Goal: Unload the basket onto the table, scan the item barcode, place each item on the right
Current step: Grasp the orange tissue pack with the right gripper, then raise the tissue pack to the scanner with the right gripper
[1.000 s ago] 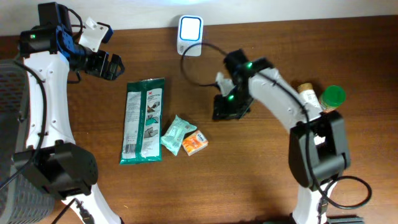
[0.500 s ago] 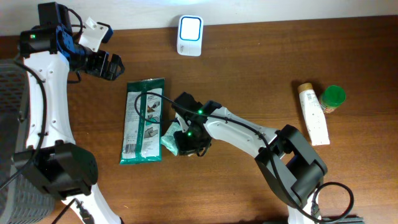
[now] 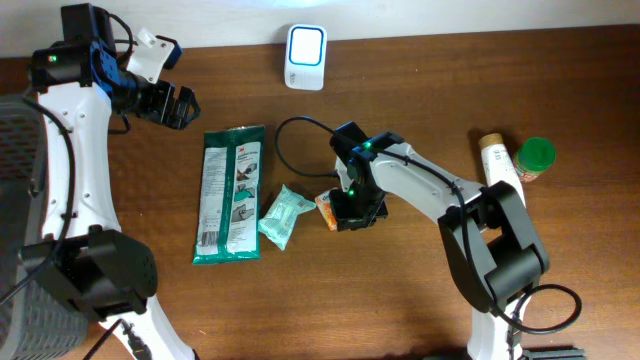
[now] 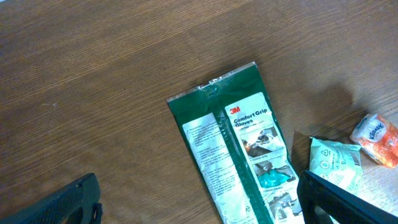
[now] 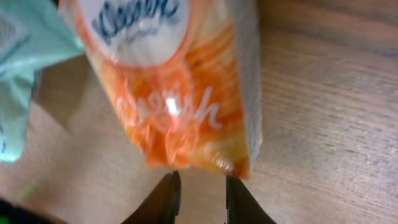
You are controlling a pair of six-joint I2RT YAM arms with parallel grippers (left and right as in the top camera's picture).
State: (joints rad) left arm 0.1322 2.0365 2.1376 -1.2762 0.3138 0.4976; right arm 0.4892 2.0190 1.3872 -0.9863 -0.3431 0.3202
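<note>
An orange Kleenex tissue pack (image 3: 325,211) lies just right of a teal packet (image 3: 283,215) near the table's middle. My right gripper (image 3: 341,212) reaches it from the right, and its body covers the pack's right part. In the right wrist view the pack (image 5: 180,93) fills the top, its lower edge meeting my narrowly set fingertips; that gripper (image 5: 200,186) is nearly closed but not holding the pack yet. The white scanner (image 3: 306,55) with a lit blue face stands at the back edge. My left gripper (image 3: 168,103) hovers open at the back left, with wood and a green glove pack in its own view (image 4: 198,190).
A long green 3M glove pack (image 3: 230,195) lies left of the teal packet, and also shows in the left wrist view (image 4: 239,149). A white tube (image 3: 503,185) and a green-lidded jar (image 3: 535,158) sit at the right. A black cable (image 3: 290,165) loops behind the right arm.
My right arm swung from near the scanner down onto the packets, then drew back to the right. The orange pack shifted up and right, away from the teal packet. The left arm stayed put.
</note>
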